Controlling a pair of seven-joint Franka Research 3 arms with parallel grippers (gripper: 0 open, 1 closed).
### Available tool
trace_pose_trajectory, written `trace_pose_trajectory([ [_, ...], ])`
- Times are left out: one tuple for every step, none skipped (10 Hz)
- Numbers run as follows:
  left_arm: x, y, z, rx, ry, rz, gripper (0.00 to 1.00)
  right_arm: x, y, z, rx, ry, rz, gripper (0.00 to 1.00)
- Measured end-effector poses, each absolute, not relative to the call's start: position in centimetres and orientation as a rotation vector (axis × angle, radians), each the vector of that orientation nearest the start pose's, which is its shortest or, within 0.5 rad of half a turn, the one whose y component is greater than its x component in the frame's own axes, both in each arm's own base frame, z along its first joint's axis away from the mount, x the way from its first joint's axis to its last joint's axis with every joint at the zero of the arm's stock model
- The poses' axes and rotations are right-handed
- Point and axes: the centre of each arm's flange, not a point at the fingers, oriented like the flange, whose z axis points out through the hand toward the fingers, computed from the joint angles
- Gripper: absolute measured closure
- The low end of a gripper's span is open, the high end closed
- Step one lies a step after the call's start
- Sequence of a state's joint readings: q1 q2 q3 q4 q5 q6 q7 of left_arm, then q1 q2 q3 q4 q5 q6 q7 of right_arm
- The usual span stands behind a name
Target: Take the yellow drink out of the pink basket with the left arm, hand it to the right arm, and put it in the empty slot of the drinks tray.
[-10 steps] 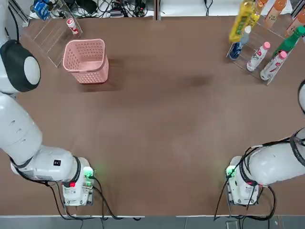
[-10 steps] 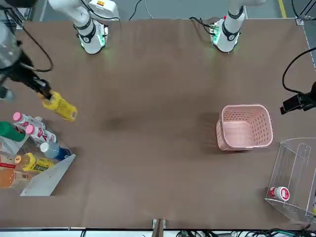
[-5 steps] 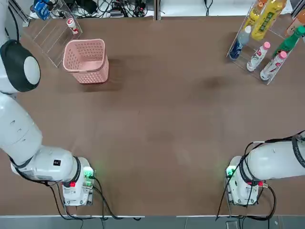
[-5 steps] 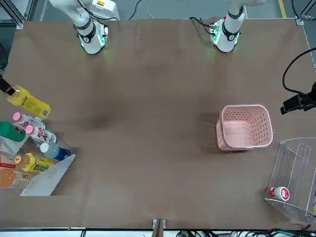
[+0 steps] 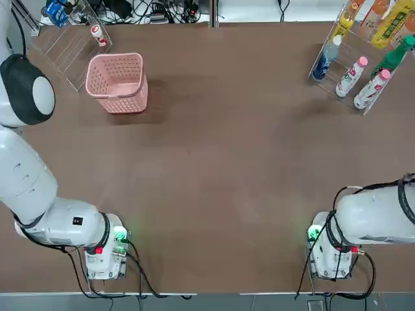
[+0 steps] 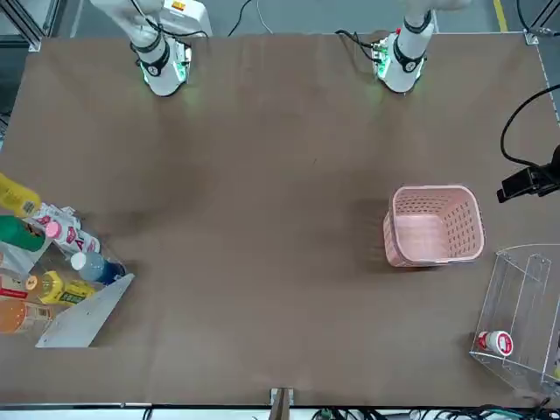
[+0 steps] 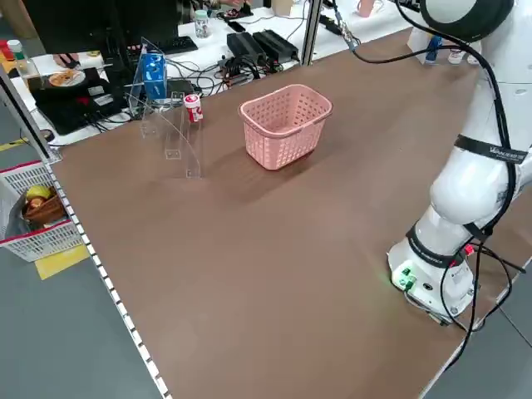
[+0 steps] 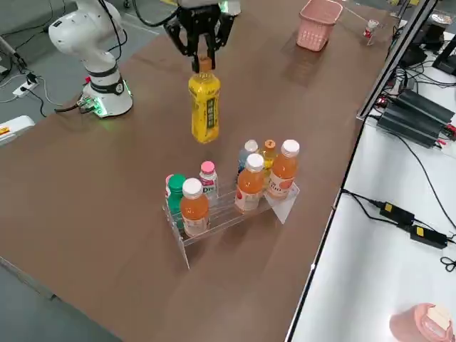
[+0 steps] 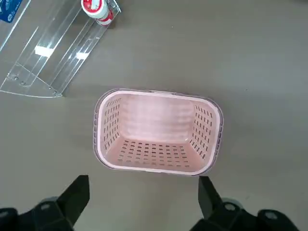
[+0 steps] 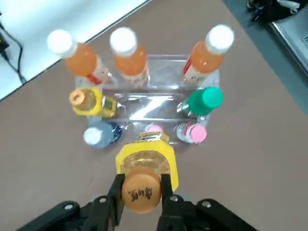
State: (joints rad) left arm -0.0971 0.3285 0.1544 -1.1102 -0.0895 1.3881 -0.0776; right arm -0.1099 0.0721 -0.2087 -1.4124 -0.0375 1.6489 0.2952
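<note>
Right gripper [image 8: 202, 51] points straight down, raised well above the drinks tray [image 8: 228, 206] and a little to the near side of it, toward the arm bases. Its two fingers [image 10: 115, 192] are closed on the cap of the yellow drink [image 8: 204, 107], so that the bottle hangs upright beneath them. The right arm reaches out from its base toward the tray's corner of the table. Left gripper [image 9: 144, 192] hangs high above the pink basket [image 9: 159, 139], pointing down, its fingers spread wide and empty; the left arm's elbow stands beside the basket, well apart from the tray.
</note>
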Motion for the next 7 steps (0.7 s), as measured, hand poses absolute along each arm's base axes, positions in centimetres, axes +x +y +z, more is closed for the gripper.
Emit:
trace_pose_trajectory([
  [63.2, 0.5, 62.8, -3.174, -0.180, 0.076, 0.00, 56.9, -18.9, 65.9, -3.034, 0.975, -0.261, 0.66],
  [63.2, 0.5, 62.8, -3.174, -0.180, 0.076, 0.00, 58.5, -19.3, 65.2, -3.020, 0.980, -0.266, 0.66],
  [63.2, 0.5, 62.8, -3.174, -0.180, 0.076, 0.00, 59.9, -19.7, 64.7, -3.007, 0.984, -0.279, 0.66],
  [63.2, 0.5, 62.8, -3.174, -0.180, 0.076, 0.00, 60.8, -20.4, 64.1, -2.999, 0.996, -0.288, 0.66],
  [63.2, 0.5, 62.8, -3.174, -0.180, 0.076, 0.00, 61.4, -21.0, 63.6, -2.994, 1.010, -0.290, 0.66],
  [63.2, 0.5, 62.8, -3.174, -0.178, 0.076, 0.00, 61.7, -21.4, 62.9, -2.993, 1.020, -0.278, 0.66],
  [63.2, 0.4, 62.8, -3.174, -0.178, 0.076, 0.00, 62.0, -21.6, 62.2, -2.990, 1.034, -0.261, 0.66],
])
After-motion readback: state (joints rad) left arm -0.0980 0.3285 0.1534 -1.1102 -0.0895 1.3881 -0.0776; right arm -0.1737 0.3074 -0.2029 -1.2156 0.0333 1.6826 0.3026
